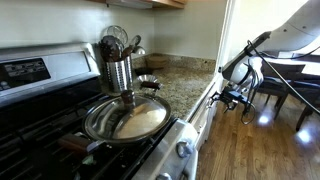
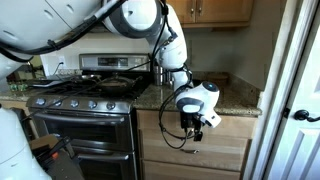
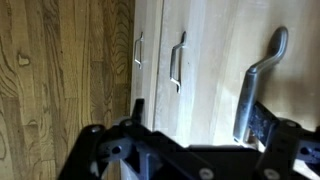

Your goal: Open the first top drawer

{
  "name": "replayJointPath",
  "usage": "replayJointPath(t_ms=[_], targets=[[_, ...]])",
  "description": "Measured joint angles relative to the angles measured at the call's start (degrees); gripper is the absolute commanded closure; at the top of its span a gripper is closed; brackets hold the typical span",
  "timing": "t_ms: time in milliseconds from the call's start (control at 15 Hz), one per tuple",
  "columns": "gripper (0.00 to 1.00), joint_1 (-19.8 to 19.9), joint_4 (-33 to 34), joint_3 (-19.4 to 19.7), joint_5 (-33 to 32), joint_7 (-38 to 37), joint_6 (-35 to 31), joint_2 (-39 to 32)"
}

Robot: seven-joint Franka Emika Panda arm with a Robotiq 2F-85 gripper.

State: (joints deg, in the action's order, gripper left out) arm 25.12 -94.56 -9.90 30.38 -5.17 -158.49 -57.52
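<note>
Gripper (image 2: 196, 128), black two-finger Robotiq type, hangs below the front edge of the speckled granite counter (image 2: 236, 100), just past the corner where the counter meets the black-and-steel gas stove (image 2: 85, 110). Jaws stand wide apart in the wrist view, with nothing clamped between them.

First top drawer (image 2: 230, 127): light wooden front directly under the counter's front edge, flush with the neighbouring fronts, not yet drawn out. Contents hidden.

Wrist view: curved brushed-metal bar handle (image 3: 262, 78) lies just beside one dark finger (image 3: 268, 128), on its inner side as far as I can judge. Cannot tell whether they touch. Two slimmer metal pulls (image 3: 177, 60) sit further off on adjacent wooden panels.

Risks, as judged:
- Handle sits near one finger, not centred. Closing from here may pinch only its edge, and a pull would then slip off.
- Similar pulls sit close together, so a small drift could put the jaws on a lower front.
- A pull not square to the counter's front edge could rack the drawer and stall it.
- Black cable loop (image 2: 172, 135) dangling from the wrist could snag a handle.
</note>
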Motion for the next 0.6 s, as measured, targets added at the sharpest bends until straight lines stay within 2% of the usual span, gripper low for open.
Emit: replayJointPath(t_ms=[267, 333, 533, 600], targets=[[0.01, -1.22, 1.53, 1.92, 0.01, -1.77, 4.26, 0.07], [0.03, -1.57, 1.75, 2.37, 0.01, -2.33, 4.94, 0.12], [0.3, -2.31, 2.07, 3.22, 0.06, -3.33, 6.07, 0.35], [0.31, -2.63, 2.19, 3.56, 0.06, -3.81, 6.56, 0.52]])
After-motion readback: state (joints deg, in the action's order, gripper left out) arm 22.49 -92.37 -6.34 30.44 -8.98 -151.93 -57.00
